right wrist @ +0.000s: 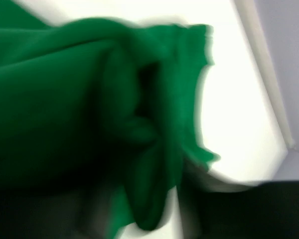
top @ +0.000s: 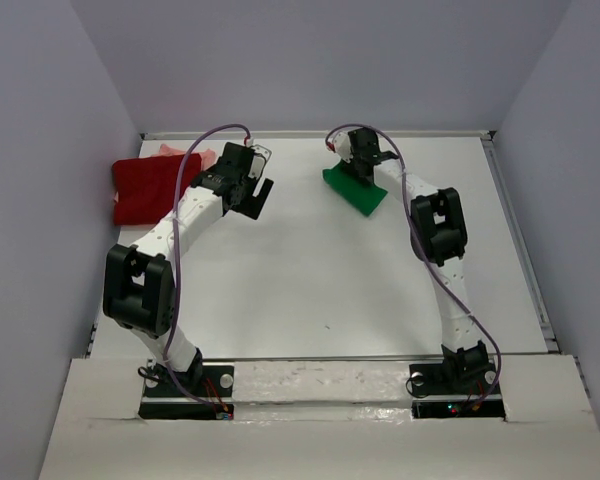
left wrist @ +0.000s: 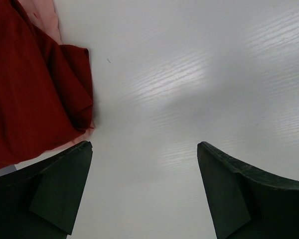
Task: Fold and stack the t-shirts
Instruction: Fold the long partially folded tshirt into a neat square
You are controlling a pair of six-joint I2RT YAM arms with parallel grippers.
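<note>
A bright green t-shirt (top: 356,189) lies folded small at the back of the white table (top: 310,290), right of centre. My right gripper (top: 363,166) is down on its far end. In the right wrist view the green t-shirt (right wrist: 84,99) fills the blurred frame, with a bunched fold hanging between the dark fingers; how the jaws stand is unclear. The dark red t-shirt (top: 148,188) lies at the back left on top of the pale pink t-shirt (top: 187,153). My left gripper (top: 259,192) hovers open just right of it, over bare table, holding nothing (left wrist: 144,149). The red t-shirt (left wrist: 30,89) and a strip of the pink t-shirt (left wrist: 44,17) show at its left.
Grey walls close in the table on the left, right and back, with a raised rim (top: 520,240) along the right side. The arm bases sit at the near edge.
</note>
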